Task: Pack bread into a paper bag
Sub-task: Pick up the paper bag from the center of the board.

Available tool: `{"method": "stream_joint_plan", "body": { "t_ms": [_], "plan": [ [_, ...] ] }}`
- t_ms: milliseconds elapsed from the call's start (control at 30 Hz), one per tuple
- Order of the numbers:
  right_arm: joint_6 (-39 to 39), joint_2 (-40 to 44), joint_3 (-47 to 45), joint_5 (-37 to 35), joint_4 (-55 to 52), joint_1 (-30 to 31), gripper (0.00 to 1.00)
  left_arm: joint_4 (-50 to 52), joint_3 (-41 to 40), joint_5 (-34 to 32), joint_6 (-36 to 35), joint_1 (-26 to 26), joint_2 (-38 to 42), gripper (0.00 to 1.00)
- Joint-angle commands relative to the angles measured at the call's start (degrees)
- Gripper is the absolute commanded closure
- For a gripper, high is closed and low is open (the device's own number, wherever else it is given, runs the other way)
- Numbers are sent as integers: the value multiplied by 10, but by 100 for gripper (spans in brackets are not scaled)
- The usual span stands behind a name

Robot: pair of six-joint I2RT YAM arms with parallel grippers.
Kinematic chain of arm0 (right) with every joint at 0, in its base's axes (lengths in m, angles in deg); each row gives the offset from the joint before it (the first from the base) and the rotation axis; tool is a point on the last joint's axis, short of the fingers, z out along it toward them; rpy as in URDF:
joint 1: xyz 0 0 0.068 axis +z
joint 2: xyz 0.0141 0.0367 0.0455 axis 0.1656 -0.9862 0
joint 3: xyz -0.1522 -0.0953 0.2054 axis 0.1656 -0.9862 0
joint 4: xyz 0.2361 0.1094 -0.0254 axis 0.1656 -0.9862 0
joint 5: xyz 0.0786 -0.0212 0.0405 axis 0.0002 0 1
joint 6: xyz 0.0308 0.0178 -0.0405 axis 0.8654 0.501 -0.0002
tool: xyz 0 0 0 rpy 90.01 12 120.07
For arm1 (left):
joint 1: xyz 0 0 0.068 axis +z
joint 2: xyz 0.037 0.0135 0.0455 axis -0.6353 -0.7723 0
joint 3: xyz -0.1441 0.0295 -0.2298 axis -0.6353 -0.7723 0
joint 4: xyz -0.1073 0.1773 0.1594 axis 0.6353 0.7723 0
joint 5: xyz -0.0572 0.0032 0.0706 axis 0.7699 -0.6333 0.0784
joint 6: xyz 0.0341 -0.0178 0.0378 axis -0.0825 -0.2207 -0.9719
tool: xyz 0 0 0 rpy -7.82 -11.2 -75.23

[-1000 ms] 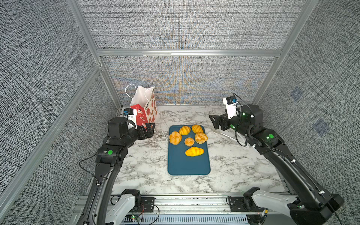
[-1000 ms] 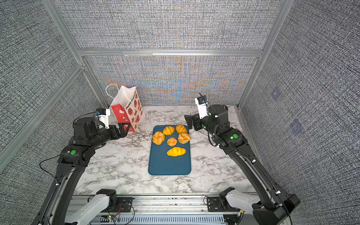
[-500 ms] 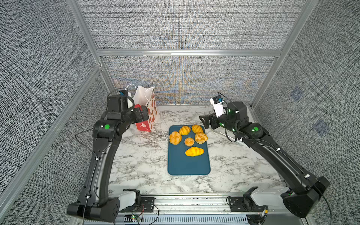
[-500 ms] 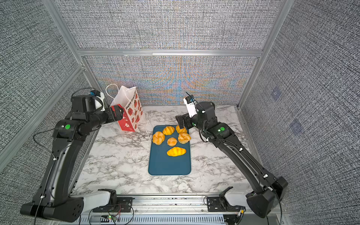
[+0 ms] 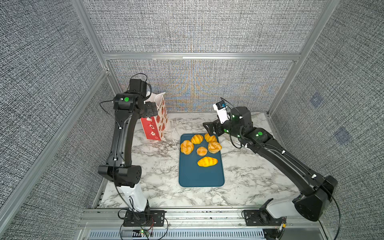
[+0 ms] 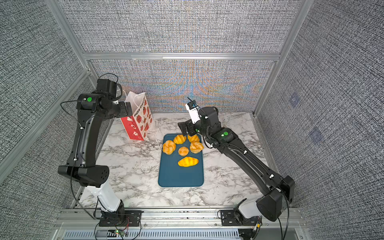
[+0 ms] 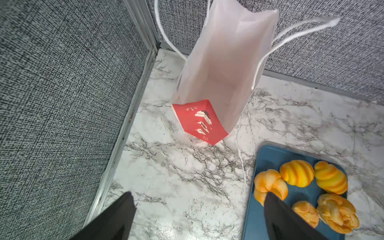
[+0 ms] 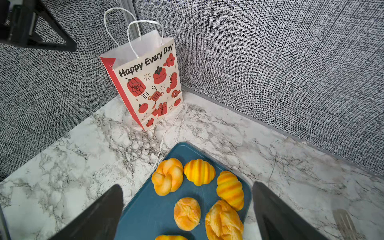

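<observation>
Several golden-orange pieces of bread (image 5: pixel 201 151) (image 6: pixel 183 151) lie on the far half of a dark blue tray (image 5: pixel 199 176). The paper bag (image 5: pixel 158 122) (image 6: pixel 139 122) stands upright at the back left, its mouth open. In the left wrist view the paper bag (image 7: pixel 224 62) shows a bare white inside. My left gripper (image 5: pixel 151 110) (image 7: pixel 198 194) hangs open, high beside the bag's mouth, holding nothing. My right gripper (image 5: pixel 209 127) (image 8: pixel 187 185) is open above the tray's far end, over the bread (image 8: pixel 187 214), not touching it.
The tray (image 6: pixel 178 176) sits mid-table on the marble top, its near half bare. Grey fabric walls with metal frame posts close in the back and both sides. The bag (image 8: pixel 149 83) stands close to the back left corner post.
My left arm has reached forward to the bag's mouth. My right arm has reached left toward the tray's far end. Both grippers have stayed open.
</observation>
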Motion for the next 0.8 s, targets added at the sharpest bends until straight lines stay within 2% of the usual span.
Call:
{"method": "stream_joint_plan", "body": {
  "t_ms": [0,100,233,400,600,767],
  "plan": [
    [1,-3,3,1,23,1,1,84,86,-27,-6,1,-66,1],
    [-3,-5,5,-3,24,1,1,91,140,-36,6,1,-117,1],
    [-9,-5,2,-7,26,1,1,68,135,-57,24,10,-134,1],
    [-13,-5,-5,-10,26,0,1,18,96,-37,50,19,-132,1],
    [-25,-3,-13,-22,25,0,1,-78,39,-1,113,40,-110,1],
    [-33,-6,-15,-31,22,-2,1,-148,2,-27,155,46,-81,1]
  ]
}}
